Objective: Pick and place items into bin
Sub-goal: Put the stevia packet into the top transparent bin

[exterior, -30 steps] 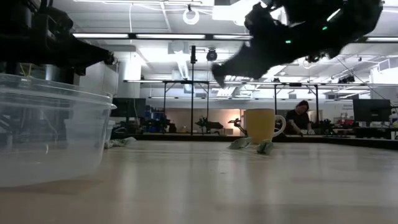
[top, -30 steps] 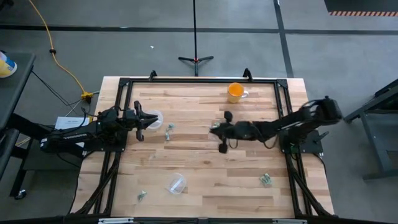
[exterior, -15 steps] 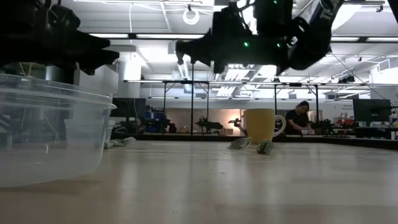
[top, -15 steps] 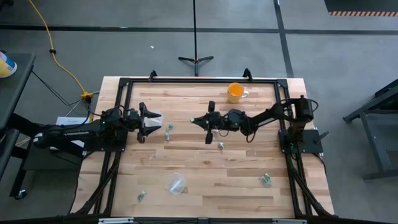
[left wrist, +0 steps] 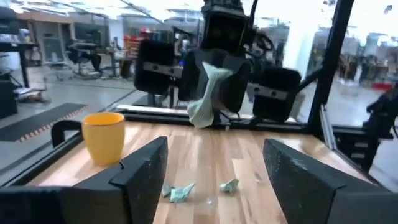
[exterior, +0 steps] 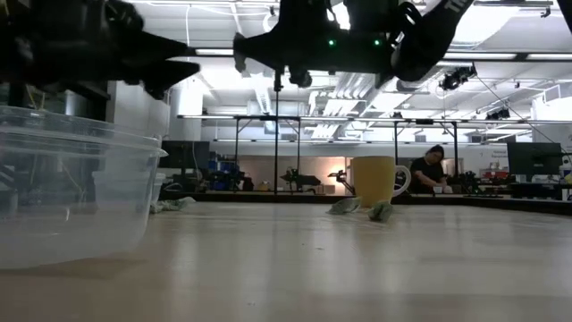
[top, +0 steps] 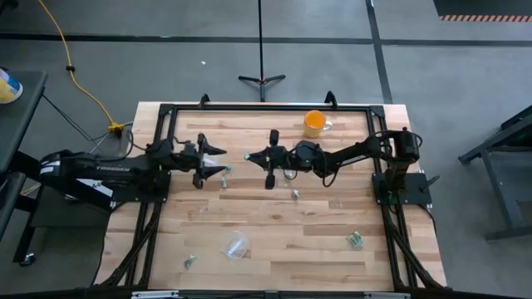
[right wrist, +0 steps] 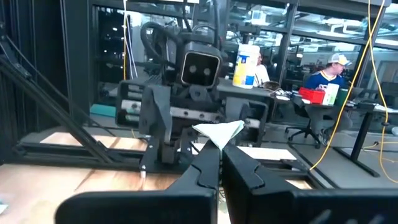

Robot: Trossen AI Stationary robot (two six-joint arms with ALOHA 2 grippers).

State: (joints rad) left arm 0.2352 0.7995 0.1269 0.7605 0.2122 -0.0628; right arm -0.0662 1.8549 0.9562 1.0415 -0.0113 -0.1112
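My right gripper (top: 251, 156) reaches level over the table's middle, shut on one small pale grey-green item (right wrist: 217, 132). My left gripper (top: 219, 159) faces it from the left, open and holding nothing, a short way from the held item (left wrist: 208, 93). Other items lie on the wood: one (top: 226, 173) under the left gripper, one (top: 294, 193) at the middle, one (top: 356, 241) near the right and one (top: 189, 261) near the front left. The clear bin (top: 235, 245) stands near the front edge and shows large in the low view (exterior: 71, 188). My right gripper pinches the item between its two fingertips (right wrist: 208, 165), and a pale pointed part of the item (right wrist: 227, 129) sticks out past them. The fingers come level from the table's right, pointing left. The item is lifted well clear of the table.
An orange mug (top: 314, 123) stands at the far edge, right of centre. A black frame (top: 249, 108) runs around the table's far and side edges. Bare wood lies between the bin and the arms. A person sits far off in the room (exterior: 431, 170).
My right gripper has carried the item toward the table's left, levelling out from a downward slant until it faces the left gripper. My left gripper has moved a little toward the table's right, toward it.
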